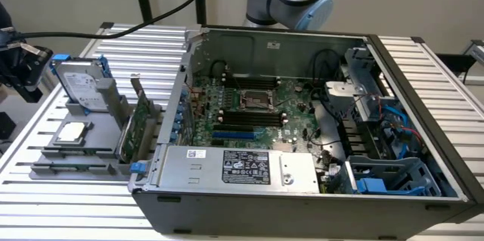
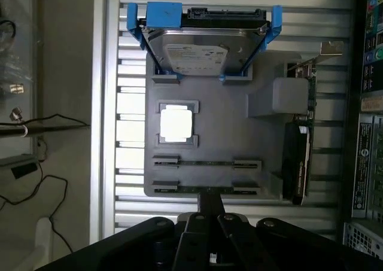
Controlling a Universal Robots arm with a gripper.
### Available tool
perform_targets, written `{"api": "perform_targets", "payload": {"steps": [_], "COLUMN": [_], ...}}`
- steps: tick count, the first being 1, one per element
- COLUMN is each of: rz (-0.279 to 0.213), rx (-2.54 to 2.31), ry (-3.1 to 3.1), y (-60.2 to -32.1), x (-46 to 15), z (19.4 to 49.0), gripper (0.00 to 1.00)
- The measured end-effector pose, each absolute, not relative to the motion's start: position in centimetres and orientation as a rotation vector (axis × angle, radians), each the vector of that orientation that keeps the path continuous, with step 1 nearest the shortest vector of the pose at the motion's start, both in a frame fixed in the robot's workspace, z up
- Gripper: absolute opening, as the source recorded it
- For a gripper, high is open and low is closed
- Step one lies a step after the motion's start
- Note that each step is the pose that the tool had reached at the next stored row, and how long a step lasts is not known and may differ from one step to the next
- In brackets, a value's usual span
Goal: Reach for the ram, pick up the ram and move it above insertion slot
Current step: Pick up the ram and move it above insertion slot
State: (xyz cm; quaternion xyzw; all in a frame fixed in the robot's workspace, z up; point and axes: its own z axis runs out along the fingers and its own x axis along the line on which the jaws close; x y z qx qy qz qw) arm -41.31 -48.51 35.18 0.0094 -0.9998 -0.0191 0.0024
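Two ram sticks stand on edge in the grey fixture [image 2: 209, 118], seen as thin green lines: one ram [image 2: 206, 162] and another ram [image 2: 185, 188] closer to my fingers. In the exterior view they sit at the fixture's front, ram [image 1: 72, 151]. My gripper [image 2: 210, 200] is shut with nothing in it, hanging above the fixture's edge with its tip over the closer stick. In the exterior view the gripper [image 1: 29, 85] is at the far left, beside the fixture. The black memory slots [image 1: 250, 117] lie on the motherboard inside the open case.
The fixture also holds a hard drive in a blue caddy [image 2: 200, 46], a processor chip [image 2: 177, 124] and a large green expansion card [image 2: 297, 157]. The open computer case [image 1: 302, 195] stands to the exterior view's right, on a slatted metal table [image 1: 60, 207]. Black cables hang at the back.
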Motion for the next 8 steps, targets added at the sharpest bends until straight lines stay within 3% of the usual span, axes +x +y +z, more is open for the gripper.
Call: {"api": "perform_targets", "payload": {"steps": [8], "rz": [-0.060], "rx": [0.030], "ry": [-3.136], "y": [-48.51], "x": [-41.31], "z": [35.18], "gripper": [0.11]}}
